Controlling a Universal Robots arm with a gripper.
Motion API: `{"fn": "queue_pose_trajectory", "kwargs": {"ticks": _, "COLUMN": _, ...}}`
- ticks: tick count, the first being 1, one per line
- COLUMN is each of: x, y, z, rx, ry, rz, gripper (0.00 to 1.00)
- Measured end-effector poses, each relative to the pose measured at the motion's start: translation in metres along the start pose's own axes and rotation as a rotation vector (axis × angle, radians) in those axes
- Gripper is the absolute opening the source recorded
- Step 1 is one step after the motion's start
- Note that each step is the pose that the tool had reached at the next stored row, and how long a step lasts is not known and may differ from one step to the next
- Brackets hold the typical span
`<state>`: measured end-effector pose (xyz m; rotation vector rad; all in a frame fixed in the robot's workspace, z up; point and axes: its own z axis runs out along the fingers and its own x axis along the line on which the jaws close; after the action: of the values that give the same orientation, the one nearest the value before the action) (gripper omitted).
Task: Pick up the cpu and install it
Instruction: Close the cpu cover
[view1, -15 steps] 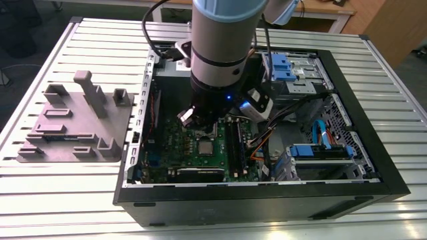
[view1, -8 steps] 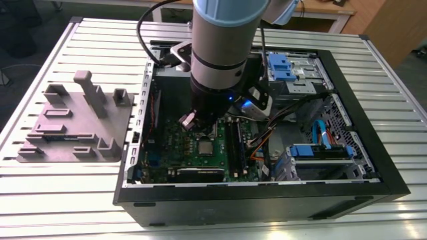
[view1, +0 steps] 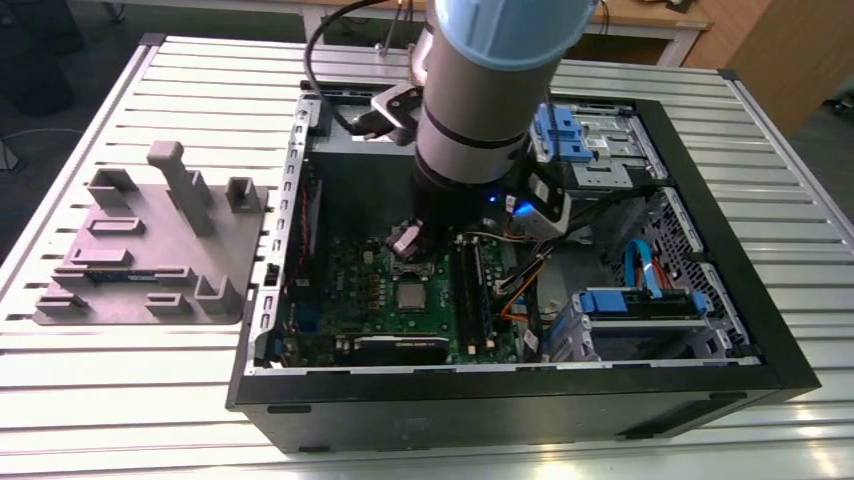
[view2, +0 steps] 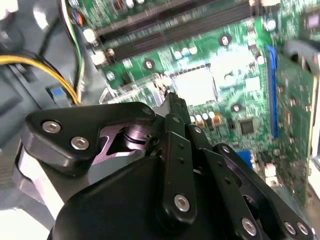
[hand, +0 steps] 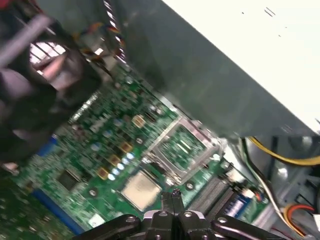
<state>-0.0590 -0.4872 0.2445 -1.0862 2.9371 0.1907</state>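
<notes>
**Pincer closed and empty; cpu in socket**

The pincer (hand: 172, 196) is hovering closed, gripping nothing, close over the cpu (hand: 141, 189). The cpu is lying flat in the motherboard (hand: 85, 145) socket, metal top facing up. Being square, it is showing no long axis, and its edges are running parallel to the memory slots (view1: 470, 285). Beyond, the retention frame (hand: 182, 145) is standing hinged open, apparently keeping the socket clear. The case (view1: 534, 410) is lying open on the tabletop (view1: 134, 400).
</notes>
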Motion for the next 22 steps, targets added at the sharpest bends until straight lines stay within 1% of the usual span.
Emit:
{"fn": "queue_pose_trajectory", "kwargs": {"ticks": 2, "x": -0.0058, "y": -0.0048, "z": 0.0011, "rx": -0.0024, "ry": 0.0010, "rz": -0.001, "gripper": 0.10}}
{"fn": "queue_pose_trajectory", "kwargs": {"ticks": 4, "x": -0.0074, "y": -0.0063, "z": 0.0018, "rx": -0.0037, "ry": 0.0026, "rz": -0.015, "gripper": 0.10}}
{"fn": "queue_pose_trajectory", "kwargs": {"ticks": 11, "x": -0.0072, "y": -0.0066, "z": 0.0054, "rx": -0.0095, "ry": 0.0169, "rz": -0.140, "gripper": 0.10}}
{"fn": "queue_pose_trajectory", "kwargs": {"ticks": 15, "x": -0.0072, "y": -0.0067, "z": 0.0062, "rx": -0.0127, "ry": 0.0253, "rz": -0.212, "gripper": 0.10}}
{"fn": "queue_pose_trajectory", "kwargs": {"ticks": 16, "x": -0.0071, "y": -0.0067, "z": 0.0062, "rx": -0.0129, "ry": 0.0259, "rz": -0.218, "gripper": 0.10}}
{"fn": "queue_pose_trajectory", "kwargs": {"ticks": 22, "x": -0.0072, "y": -0.0067, "z": 0.0063, "rx": -0.0131, "ry": 0.0259, "rz": -0.218, "gripper": 0.10}}
